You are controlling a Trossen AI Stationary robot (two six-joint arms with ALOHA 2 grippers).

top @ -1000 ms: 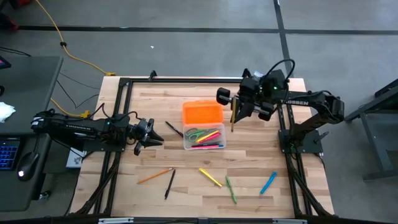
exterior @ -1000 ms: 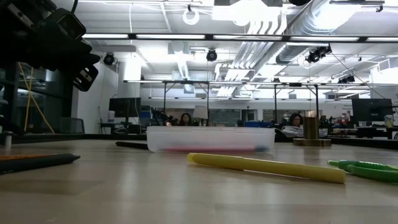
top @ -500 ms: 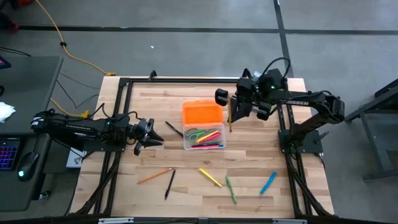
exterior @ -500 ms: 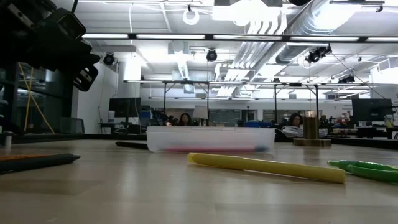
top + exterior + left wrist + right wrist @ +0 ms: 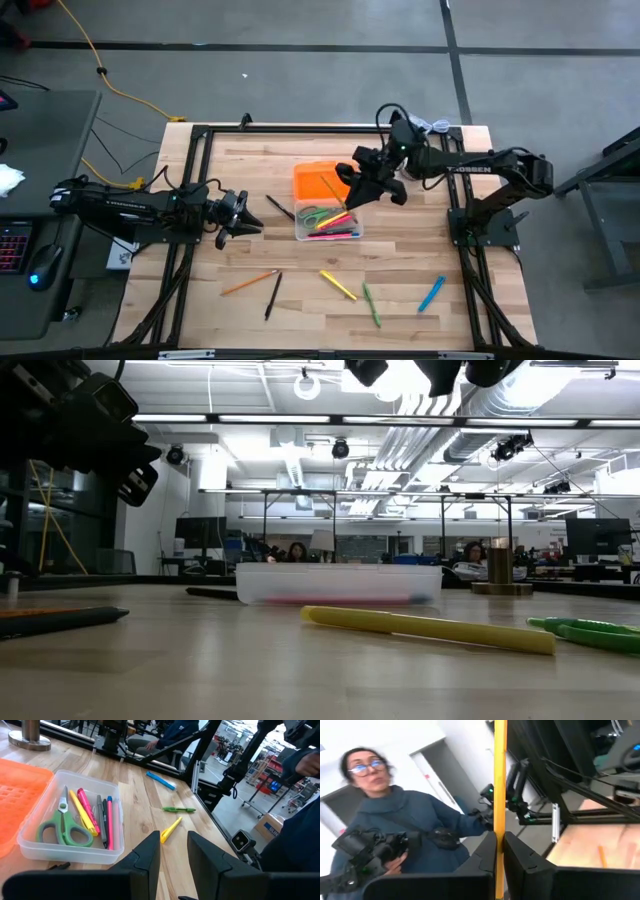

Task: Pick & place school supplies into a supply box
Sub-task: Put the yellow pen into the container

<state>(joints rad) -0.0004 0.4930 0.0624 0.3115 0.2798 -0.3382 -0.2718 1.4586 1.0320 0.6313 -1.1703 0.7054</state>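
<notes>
The supply box [image 5: 328,221] is a clear tray with its orange lid [image 5: 318,180] lying open on the far side. Green scissors [image 5: 60,827] and pink and yellow pens [image 5: 89,815] lie in it. My right gripper [image 5: 352,190] hangs above the lid's right part, shut on a yellow-orange pencil [image 5: 499,780]. My left gripper [image 5: 247,215] waits left of the box, open, with nothing between its fingers [image 5: 150,855]. Loose on the table near the front lie an orange pencil [image 5: 250,282], a black pen [image 5: 273,295], a yellow marker [image 5: 338,285], a green pen [image 5: 371,304] and a blue pen [image 5: 431,294]. My right gripper pinches the pencil's shaft [image 5: 499,837] between its two fingers [image 5: 485,850]. The pencil runs through the slit between them and sticks out well past the fingertips. The gripper comes from the table's right, about level. The pencil is lifted clear, over the orange lid.
A black pen [image 5: 280,208] lies just left of the box. A metal post [image 5: 500,572] stands to the right of the box's lid. Black frame rails [image 5: 300,128] run along the table's edges. A person [image 5: 395,820] shows in the room beyond the table.
My right gripper has come down and toward the table's left, from beside the lid's right edge to above the lid, rolling its wrist as it went. The pencil has gone with it and now slants over the lid. It stays shut on the pencil.
</notes>
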